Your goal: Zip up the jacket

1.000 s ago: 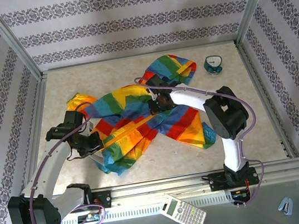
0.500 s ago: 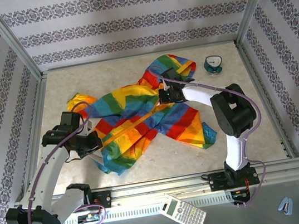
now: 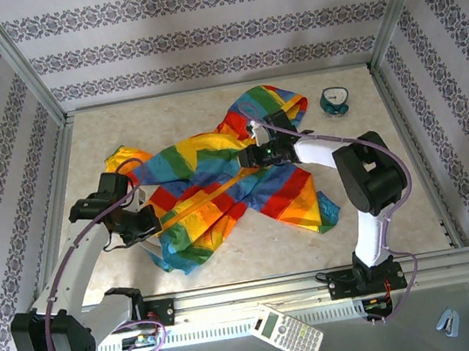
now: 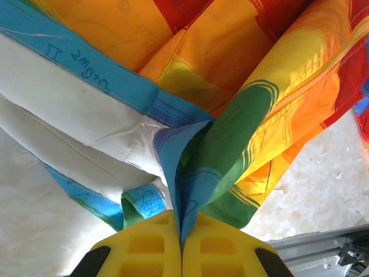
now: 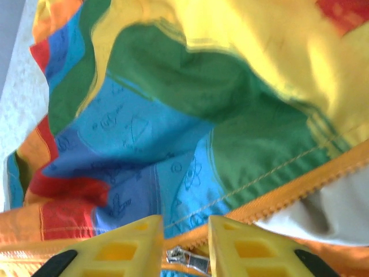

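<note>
Jacket (image 3: 210,188): left gripper (image 4: 181,231) clamps hem (image 4: 185,184), right gripper (image 5: 185,231) straddles zipper pull (image 5: 187,262).

left pincer (image 4: 181,245): clamped | right pincer (image 5: 185,245): narrow gap, grip unclear | both arms extended forward

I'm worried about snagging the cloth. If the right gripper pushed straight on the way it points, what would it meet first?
Probably the metal zipper pull, which sits between the jaws of the right gripper. Next come the orange zipper tape and the jacket close behind it. Depth is unclear.
</note>
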Controlling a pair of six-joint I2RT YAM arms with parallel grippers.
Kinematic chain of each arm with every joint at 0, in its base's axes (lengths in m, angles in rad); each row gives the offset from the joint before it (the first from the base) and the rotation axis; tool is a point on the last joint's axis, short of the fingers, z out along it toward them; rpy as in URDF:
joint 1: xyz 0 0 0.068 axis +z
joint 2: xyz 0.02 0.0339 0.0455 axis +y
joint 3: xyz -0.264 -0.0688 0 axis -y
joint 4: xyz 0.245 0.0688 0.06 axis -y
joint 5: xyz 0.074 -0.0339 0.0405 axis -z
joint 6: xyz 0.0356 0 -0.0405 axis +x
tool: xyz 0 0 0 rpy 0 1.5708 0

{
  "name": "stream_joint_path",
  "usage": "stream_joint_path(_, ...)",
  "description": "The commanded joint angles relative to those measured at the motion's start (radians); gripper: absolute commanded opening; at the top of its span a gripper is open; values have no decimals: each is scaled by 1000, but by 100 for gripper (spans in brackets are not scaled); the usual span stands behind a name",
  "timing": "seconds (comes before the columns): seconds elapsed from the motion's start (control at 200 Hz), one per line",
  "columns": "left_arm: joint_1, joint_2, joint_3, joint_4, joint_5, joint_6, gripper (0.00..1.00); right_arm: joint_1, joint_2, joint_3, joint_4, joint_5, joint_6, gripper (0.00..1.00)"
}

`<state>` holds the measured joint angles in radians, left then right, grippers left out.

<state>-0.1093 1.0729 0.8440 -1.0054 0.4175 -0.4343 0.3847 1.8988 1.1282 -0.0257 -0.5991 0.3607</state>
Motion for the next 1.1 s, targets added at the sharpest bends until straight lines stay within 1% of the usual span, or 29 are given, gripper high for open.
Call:
stream_joint_path(0.0, 11, 6, -3, -12, -11, -12, 0, 18, 22, -27, 13, -20, 63, 31)
stream_joint_path(0.115, 11, 5, -6, -15, -13, -13, 0, 23, 31, -43, 21, -7, 97, 35)
stream_joint_path(0.225, 11, 4, -11, -12, -14, -12, 0, 25, 26, -55, 16, 19, 98, 39)
stream_joint_path(0.385, 11, 6, -17, -9, -9, -15, 0, 25, 26, -64, 12, 45, 101, 42)
stream_joint_path(0.495, 11, 4, -16, -10, -11, -13, 0, 26, 32, -63, 10, 41, 104, 44)
stream_joint_path(0.794, 11, 7, -21, -4, -6, -15, 0, 45, 79, -31, 3, -27, 112, 44)
stream_joint_path(1.094, 11, 7, -33, 8, -3, -16, 0, 61, 76, -8, 8, -90, 111, 38)
